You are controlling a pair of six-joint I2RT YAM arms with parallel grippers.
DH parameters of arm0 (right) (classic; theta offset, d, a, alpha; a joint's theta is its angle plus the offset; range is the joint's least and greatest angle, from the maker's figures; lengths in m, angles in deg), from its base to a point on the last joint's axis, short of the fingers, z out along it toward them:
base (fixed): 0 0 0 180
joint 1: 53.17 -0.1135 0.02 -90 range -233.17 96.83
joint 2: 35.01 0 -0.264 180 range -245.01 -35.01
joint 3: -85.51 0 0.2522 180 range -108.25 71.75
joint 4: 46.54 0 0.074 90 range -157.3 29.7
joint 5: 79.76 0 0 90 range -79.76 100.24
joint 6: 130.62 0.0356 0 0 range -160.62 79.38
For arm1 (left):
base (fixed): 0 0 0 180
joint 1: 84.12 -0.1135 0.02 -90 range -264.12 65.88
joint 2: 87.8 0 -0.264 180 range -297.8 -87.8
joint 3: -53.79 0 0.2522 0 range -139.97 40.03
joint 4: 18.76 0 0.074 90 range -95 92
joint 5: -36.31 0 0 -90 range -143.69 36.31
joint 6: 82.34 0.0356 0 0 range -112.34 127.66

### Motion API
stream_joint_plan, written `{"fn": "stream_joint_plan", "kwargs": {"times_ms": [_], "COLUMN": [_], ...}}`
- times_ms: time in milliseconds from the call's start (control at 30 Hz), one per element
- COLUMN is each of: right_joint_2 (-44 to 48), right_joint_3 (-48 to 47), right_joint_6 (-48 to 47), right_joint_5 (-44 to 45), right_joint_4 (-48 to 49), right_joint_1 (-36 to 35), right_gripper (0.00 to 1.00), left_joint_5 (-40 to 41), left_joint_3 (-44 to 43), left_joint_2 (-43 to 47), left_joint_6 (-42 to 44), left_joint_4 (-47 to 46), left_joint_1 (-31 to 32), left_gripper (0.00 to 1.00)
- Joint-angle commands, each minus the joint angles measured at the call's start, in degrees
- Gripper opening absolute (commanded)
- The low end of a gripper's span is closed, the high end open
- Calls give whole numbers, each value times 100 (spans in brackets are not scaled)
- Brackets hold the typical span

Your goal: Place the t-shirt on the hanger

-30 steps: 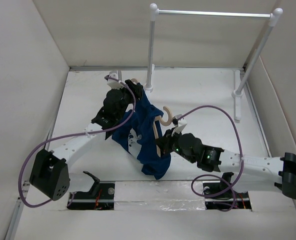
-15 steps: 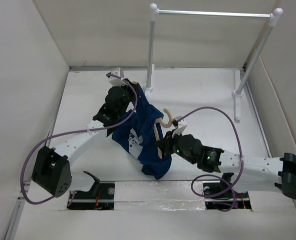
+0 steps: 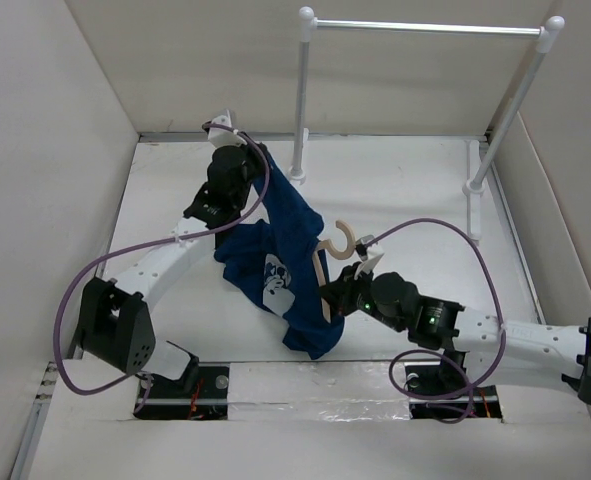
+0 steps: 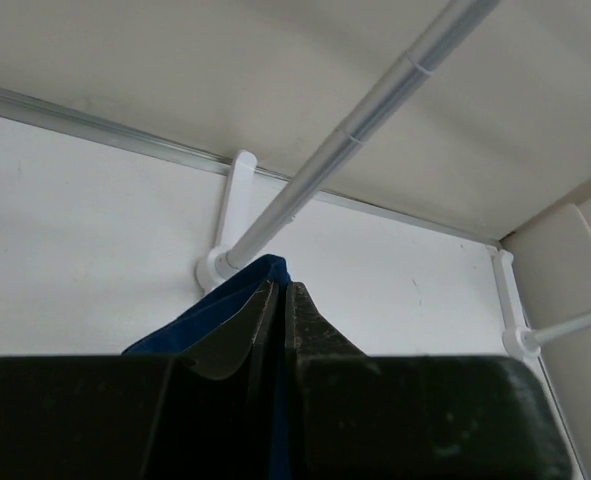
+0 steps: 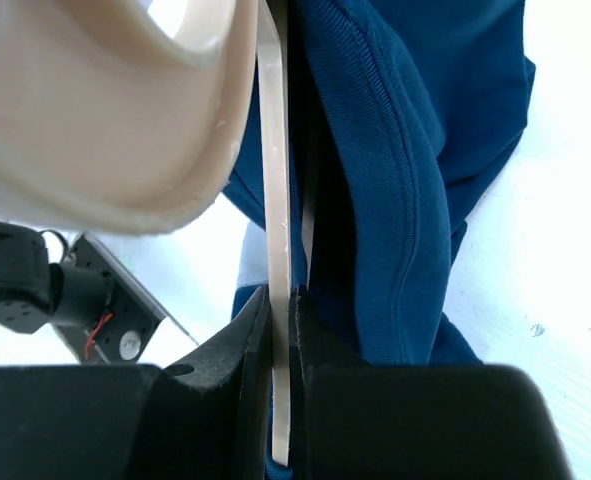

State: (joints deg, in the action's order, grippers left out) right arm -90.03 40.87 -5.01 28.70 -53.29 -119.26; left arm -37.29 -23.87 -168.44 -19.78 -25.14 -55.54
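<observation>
The navy t-shirt (image 3: pixel 293 228) hangs stretched between the two arms, with its white chest print (image 3: pixel 278 281) facing up. My left gripper (image 3: pixel 258 154) holds the shirt's far upper edge; in the left wrist view this gripper (image 4: pixel 280 292) is shut on a fold of blue cloth (image 4: pixel 215 310). The beige hanger (image 3: pixel 322 275) lies partly inside the shirt, its hook (image 3: pixel 343 240) sticking out to the right. My right gripper (image 3: pixel 329 301) is shut on the hanger's thin frame (image 5: pixel 274 190), with the t-shirt (image 5: pixel 405 150) draped just to its left.
A rack with white posts (image 3: pixel 301 100) and a silver bar (image 3: pixel 425 27) stands at the back right. Its left base (image 4: pixel 227 225) is just beyond the left gripper, and the bar (image 4: pixel 375 100) passes overhead. Pale walls enclose the white table (image 3: pixel 405 190) on three sides.
The left gripper has shut on the shirt's edge and drawn it up and back toward the far left, stretching the cloth. The right arm has shifted slightly nearer with the hanger.
</observation>
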Motion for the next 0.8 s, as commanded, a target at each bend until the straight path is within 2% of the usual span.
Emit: {"fn": "stream_joint_plan", "kwargs": {"times_ms": [0,200,400,600,767], "right_joint_2": [299,747,1072,1389,1916], "right_joint_3": [-33,-33,-182,-524,-1392], "right_joint_6": [-20,-72,-169,-151,-160], "right_joint_5": [-158,-27,26,175,1044], "right_joint_4": [-49,-339,-682,-1638,-2650], "right_joint_1": [-1,-54,-54,-307,-607], "right_gripper": [0,0,0,0,0], "left_joint_5": [118,-50,161,503,364], "left_joint_3": [-526,-1045,-1528,-2143,-2540], "left_joint_2": [-153,-558,-856,-1094,-1121], "left_joint_6": [55,-60,37,335,389], "left_joint_4": [-25,274,564,959,1197], "left_joint_1": [-281,-598,-652,-652,-784], "left_gripper": [0,0,0,0,0]}}
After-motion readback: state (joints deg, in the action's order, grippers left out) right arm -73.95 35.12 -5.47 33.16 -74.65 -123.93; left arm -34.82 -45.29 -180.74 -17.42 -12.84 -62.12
